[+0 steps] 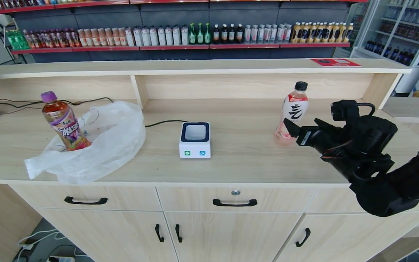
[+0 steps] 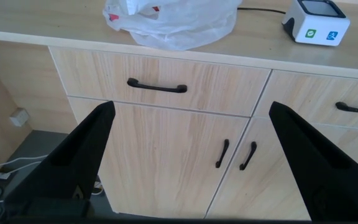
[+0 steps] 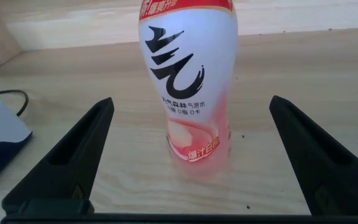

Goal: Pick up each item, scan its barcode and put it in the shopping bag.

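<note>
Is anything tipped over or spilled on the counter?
Nothing is spilled. The brown tea bottle looks odd: it leans tilted in the mouth of the crumpled plastic bag instead of standing straight. The pink bottle stands upright.

We see a long pale wood-grain desk (image 1: 246, 167). Toward its left end lies a thin white plastic shopping bag (image 1: 118, 142), slumped and open, with a purple-capped bottle of amber tea (image 1: 64, 123) leaning tilted in it. Near the middle sits a small white box scanner (image 1: 195, 142) with a dark-rimmed top window. Its thin black cable (image 1: 162, 122) runs left to the bag's edge. Well to the right a black-capped pink-and-white drink bottle (image 1: 292, 112) stands upright, apart from the rest.
</note>
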You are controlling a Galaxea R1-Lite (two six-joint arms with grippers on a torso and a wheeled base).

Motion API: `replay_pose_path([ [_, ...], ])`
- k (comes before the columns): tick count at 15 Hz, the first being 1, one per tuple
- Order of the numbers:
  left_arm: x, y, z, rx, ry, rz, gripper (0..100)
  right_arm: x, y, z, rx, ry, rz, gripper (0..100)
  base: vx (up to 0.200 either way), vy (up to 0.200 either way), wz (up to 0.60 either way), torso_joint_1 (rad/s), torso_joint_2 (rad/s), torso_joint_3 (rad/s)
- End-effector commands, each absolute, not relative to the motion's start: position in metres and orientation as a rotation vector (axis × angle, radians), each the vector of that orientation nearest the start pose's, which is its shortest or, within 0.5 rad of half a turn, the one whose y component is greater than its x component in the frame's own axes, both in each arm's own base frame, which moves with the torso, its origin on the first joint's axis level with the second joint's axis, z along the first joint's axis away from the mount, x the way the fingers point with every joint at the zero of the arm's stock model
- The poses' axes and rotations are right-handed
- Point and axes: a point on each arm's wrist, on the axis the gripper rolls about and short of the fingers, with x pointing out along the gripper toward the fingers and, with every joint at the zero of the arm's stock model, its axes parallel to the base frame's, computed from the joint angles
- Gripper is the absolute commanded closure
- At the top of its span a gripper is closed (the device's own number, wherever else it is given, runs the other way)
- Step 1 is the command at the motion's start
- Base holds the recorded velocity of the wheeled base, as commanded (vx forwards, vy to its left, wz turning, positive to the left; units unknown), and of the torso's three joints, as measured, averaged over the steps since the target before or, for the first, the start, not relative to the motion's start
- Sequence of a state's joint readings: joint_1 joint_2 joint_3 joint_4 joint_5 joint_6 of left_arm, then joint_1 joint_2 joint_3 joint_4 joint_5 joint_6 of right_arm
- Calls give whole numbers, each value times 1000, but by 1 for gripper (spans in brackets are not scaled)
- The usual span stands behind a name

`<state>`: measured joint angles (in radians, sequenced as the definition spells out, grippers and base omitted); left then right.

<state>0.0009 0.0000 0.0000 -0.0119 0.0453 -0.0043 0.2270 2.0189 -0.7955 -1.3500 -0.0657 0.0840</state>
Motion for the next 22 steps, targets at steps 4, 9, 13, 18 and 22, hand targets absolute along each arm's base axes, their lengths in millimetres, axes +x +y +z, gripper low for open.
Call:
replay_pose_path([
  [4,-23,1,77,-3,-14,46,0,370,78,121,116,-115,161,0,0,0,0,0,0,0],
  [9,-23,1,77,-6,-14,46,0,397,83,117,146,-185,168,0,0,0,0,0,0,0],
  [13,-23,1,77,-5,-14,46,0,408,80,110,147,-189,154,0,0,0,0,0,0,0],
  [18,-23,1,77,-5,-14,46,0,423,73,112,141,-220,165,0,0,0,0,0,0,0],
  [22,-23,1,77,-3,-14,46,0,428,73,111,138,-223,175,0,0,0,0,0,0,0],
])
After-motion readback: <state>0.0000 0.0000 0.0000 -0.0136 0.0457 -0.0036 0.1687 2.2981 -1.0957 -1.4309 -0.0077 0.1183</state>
